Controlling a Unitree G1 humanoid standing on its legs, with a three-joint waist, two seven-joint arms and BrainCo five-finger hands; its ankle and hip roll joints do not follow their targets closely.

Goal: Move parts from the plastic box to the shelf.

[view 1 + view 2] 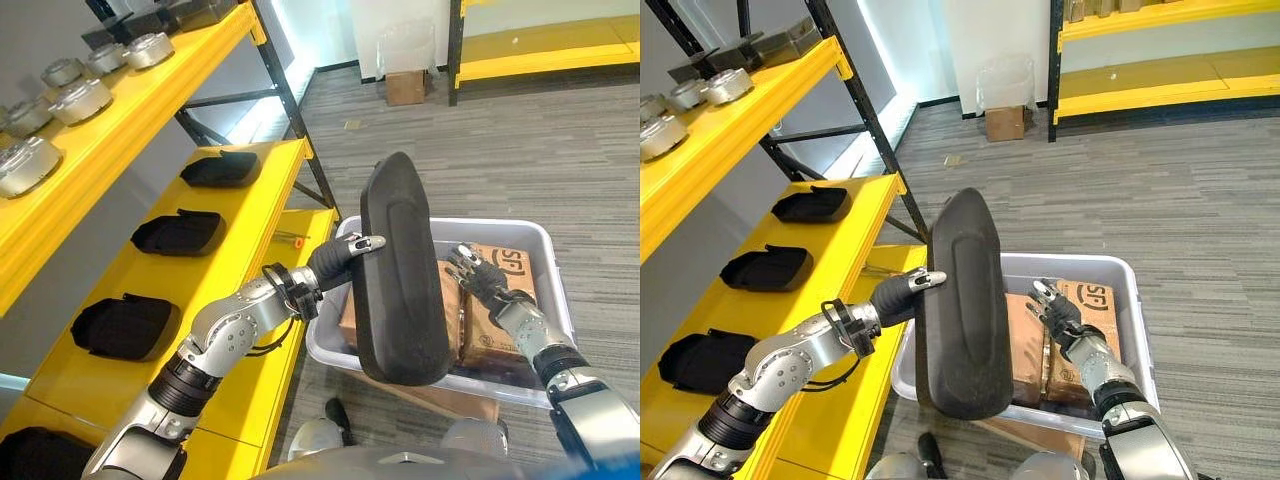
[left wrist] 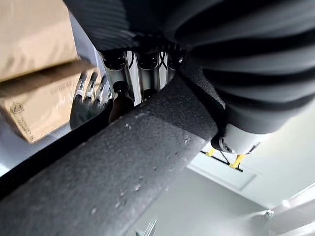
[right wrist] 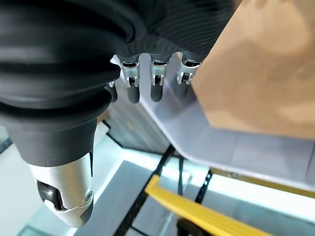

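A long black foam part (image 1: pixel 400 270) stands upright over the left side of the grey plastic box (image 1: pixel 500 224). My left hand (image 1: pixel 335 262) is shut on its left edge, with the thumb on the front face and the fingers (image 2: pixel 142 69) behind the part (image 2: pixel 123 162). My right hand (image 1: pixel 480 278) hovers open inside the box, just right of the part and above brown cardboard packages (image 1: pixel 505 262). The yellow shelf (image 1: pixel 265 210) runs along the left, and its lower level holds four black parts (image 1: pixel 178 232) in a row.
Round metal parts (image 1: pixel 80 100) sit on the shelf's upper level. A black upright (image 1: pixel 295 110) frames the shelf's far end. On the carpet beyond stand a cardboard box (image 1: pixel 405 87) and a second yellow rack (image 1: pixel 540 50). The box wall (image 3: pixel 236 147) lies close to my right fingers (image 3: pixel 157 78).
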